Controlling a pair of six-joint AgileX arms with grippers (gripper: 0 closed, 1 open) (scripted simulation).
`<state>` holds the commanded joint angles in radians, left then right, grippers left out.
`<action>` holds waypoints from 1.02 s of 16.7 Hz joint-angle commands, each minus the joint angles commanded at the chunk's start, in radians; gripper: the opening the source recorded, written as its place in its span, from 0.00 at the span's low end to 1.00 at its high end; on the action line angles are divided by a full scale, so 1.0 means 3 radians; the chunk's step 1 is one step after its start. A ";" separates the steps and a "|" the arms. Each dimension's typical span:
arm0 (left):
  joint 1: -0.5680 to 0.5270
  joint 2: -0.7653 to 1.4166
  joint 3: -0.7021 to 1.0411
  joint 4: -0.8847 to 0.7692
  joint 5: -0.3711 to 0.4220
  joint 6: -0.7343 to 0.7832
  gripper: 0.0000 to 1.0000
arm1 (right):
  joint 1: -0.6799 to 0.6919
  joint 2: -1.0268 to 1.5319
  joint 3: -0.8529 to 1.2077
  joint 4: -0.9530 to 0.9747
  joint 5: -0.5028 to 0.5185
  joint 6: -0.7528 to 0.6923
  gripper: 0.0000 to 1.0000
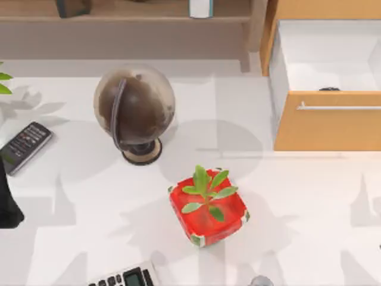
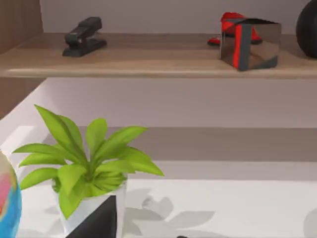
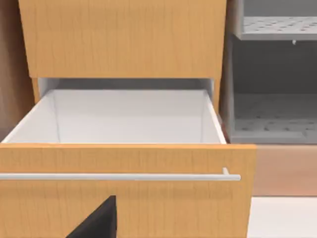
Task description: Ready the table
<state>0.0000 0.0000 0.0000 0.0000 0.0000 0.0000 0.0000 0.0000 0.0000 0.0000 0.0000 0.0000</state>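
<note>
Several items sit on the white table [image 1: 309, 202], which spans the top view: a dark globe [image 1: 134, 107], a red potted plant [image 1: 208, 205], a remote [image 1: 24, 146] and a calculator [image 1: 125, 277]. No lettering is legible. At the table's back right, the drawer [image 1: 327, 122] stands open. Gripper state: cannot tell for either arm.

At the 6 o'clock edge of the top view, a calculator [image 1: 123, 278] is cut off, and a small grey object [image 1: 260, 281] beside it is too clipped to be identified. A leaf [image 1: 4, 83] is cropped at 9 o'clock, and a dark shape [image 1: 8, 199] below it cannot be identified. Something dark [image 1: 329, 89] inside the drawer [image 1: 324, 56] is hidden behind its front panel. A colourful globe [image 2: 9, 198] is cut off at 8 o'clock of the left wrist view.
</note>
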 joint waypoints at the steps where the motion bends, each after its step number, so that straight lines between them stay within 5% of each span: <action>1: 0.0000 0.0000 0.0000 0.0000 0.0000 0.0000 1.00 | 0.0000 0.0000 0.0000 0.0000 0.0000 0.0000 1.00; 8: 0.0000 0.0000 0.0000 0.0000 0.0000 0.0000 1.00 | 0.0066 0.0712 0.0689 -0.0419 -0.0030 0.0011 1.00; 17: 0.0000 0.0000 0.0000 0.0000 0.0000 0.0000 1.00 | 0.0242 0.3620 0.3307 -0.1884 -0.0012 -0.0032 1.00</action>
<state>0.0000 0.0000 0.0000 0.0000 0.0000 0.0000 0.0725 1.0859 0.9921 -0.5651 -0.0036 -0.0095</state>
